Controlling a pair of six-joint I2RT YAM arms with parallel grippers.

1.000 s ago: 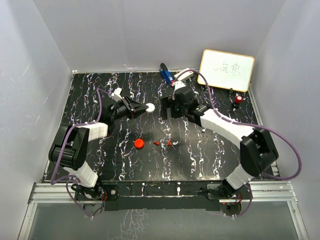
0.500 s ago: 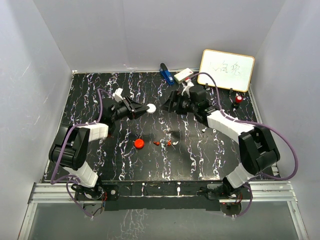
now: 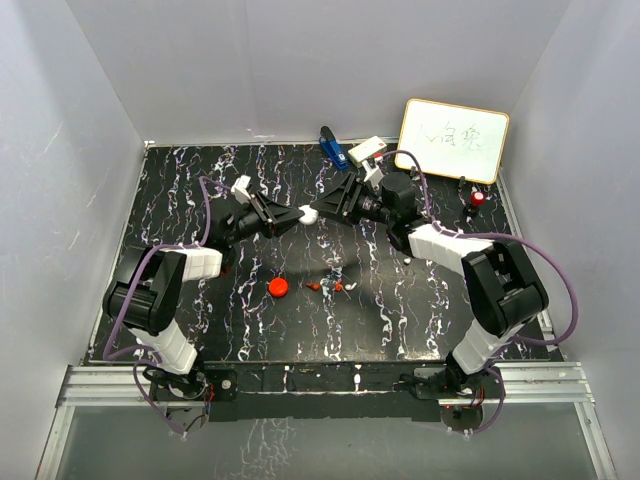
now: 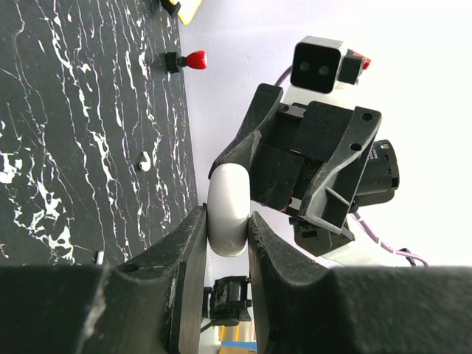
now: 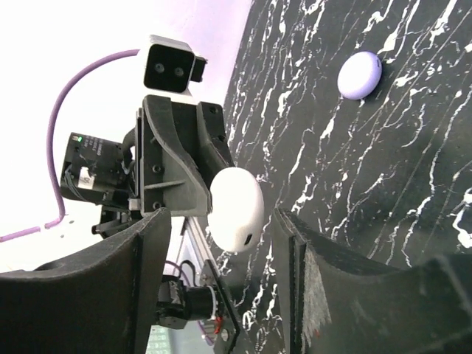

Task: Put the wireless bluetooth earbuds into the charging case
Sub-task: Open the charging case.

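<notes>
1. top external: left gripper (image 3: 303, 215) holds the white charging case (image 3: 311, 214) above the table (image 3: 180, 190); right gripper (image 3: 322, 208) just beside it. red earbuds (image 3: 340, 286) lie on the table, close together.
2. left wrist: fingers (image 4: 184, 273) clamped on the case.
3. right wrist: fingers (image 5: 147, 280) apart, flanking the case without touching.
</notes>
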